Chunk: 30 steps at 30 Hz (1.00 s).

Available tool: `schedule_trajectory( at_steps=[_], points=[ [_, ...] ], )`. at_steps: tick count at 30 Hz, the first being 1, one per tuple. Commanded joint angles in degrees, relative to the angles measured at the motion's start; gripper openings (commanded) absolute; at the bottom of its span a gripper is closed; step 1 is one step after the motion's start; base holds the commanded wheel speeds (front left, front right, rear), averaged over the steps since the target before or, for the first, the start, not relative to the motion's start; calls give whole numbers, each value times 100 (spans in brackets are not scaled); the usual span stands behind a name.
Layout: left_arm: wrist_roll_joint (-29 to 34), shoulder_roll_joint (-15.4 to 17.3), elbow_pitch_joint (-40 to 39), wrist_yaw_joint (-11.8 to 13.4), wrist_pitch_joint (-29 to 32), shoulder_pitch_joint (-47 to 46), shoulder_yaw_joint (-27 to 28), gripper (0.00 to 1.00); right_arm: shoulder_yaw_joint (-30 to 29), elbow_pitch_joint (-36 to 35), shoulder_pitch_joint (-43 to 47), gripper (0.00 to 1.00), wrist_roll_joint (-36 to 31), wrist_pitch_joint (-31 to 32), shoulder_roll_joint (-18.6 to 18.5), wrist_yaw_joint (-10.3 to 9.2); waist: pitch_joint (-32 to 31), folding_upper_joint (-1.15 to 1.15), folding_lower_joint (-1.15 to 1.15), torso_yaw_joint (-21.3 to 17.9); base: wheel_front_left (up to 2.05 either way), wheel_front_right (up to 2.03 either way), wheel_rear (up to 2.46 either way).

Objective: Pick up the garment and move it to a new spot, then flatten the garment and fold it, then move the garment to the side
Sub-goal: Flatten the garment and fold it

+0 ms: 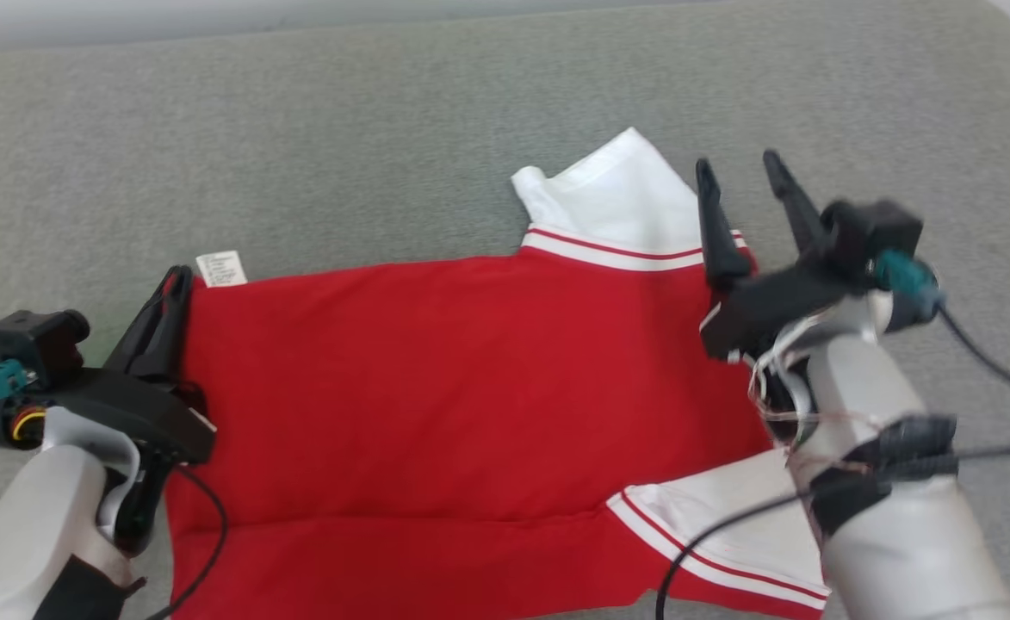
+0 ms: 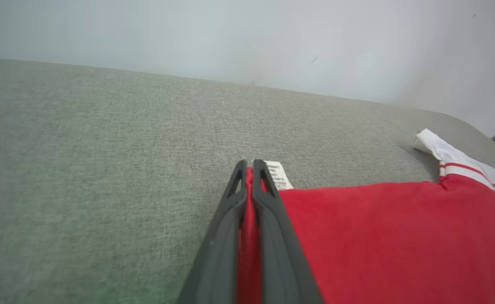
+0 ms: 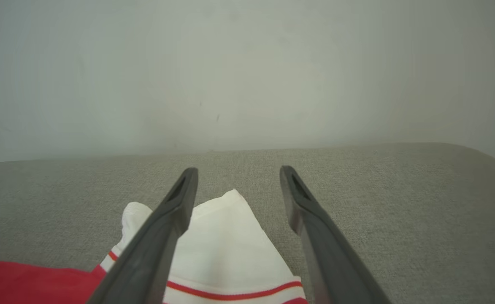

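Red garment (image 1: 470, 387) lies flat mid-frame on the grey counter (image 1: 298, 129), long axis left-right, its left edge pinched by the left tool (image 1: 179, 277), the spread right tool (image 1: 739, 164) hovering beside the upper-right sleeve (image 1: 616, 194).

The garment (image 1: 470, 387) is plain red with white sleeves (image 1: 625, 202) edged by a thin red stripe and a white label (image 1: 221, 268) printed in dark text, on the flecked grey-green bench (image 1: 384, 129), while the left gripper (image 1: 179, 275) and right gripper (image 1: 737, 161) are black.

Bare grey cushion (image 1: 384, 129) stretches open beyond and left of the shirt (image 1: 470, 387), with the wall (image 3: 247, 63) closing off its far edge.
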Motion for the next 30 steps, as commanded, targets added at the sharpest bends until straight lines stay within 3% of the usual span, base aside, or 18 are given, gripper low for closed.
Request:
schedule_trajectory(
  at_steps=[1,14,26,27,28,29,30],
  points=[
    [44,-4,-96,73,-61,99,2,0,16,121,-144,100,40,56,-30,-5,110,-1,0,160,0,0,0],
    [326,-275,-1304,512,-200,330,-227,0,-235,2298,-1999,100,-156,738,-316,-5,686,-1,0,696,0,0,0],
    [360,-397,-1544,535,-207,215,-359,0,-576,3692,-2830,98,-482,695,-485,-5,997,-1,0,992,0,0,0],
    [365,-399,-1551,534,-204,211,-361,0,-617,3767,-2861,64,-543,731,-523,-5,1015,-1,0,1008,0,0,0],
    [365,-399,-1551,534,-204,211,-361,0,-617,3767,-2861,64,-543,731,-523,-5,1015,-1,0,1008,0,0,0],
    [371,-397,-1563,538,-219,218,-369,0,-717,3877,-2908,0,-656,738,-581,-5,1035,-1,0,1023,0,0,0],
    [371,-397,-1563,538,-219,218,-369,0,-717,3877,-2908,0,-656,738,-581,-5,1035,-1,0,1023,0,0,0]
  ],
)
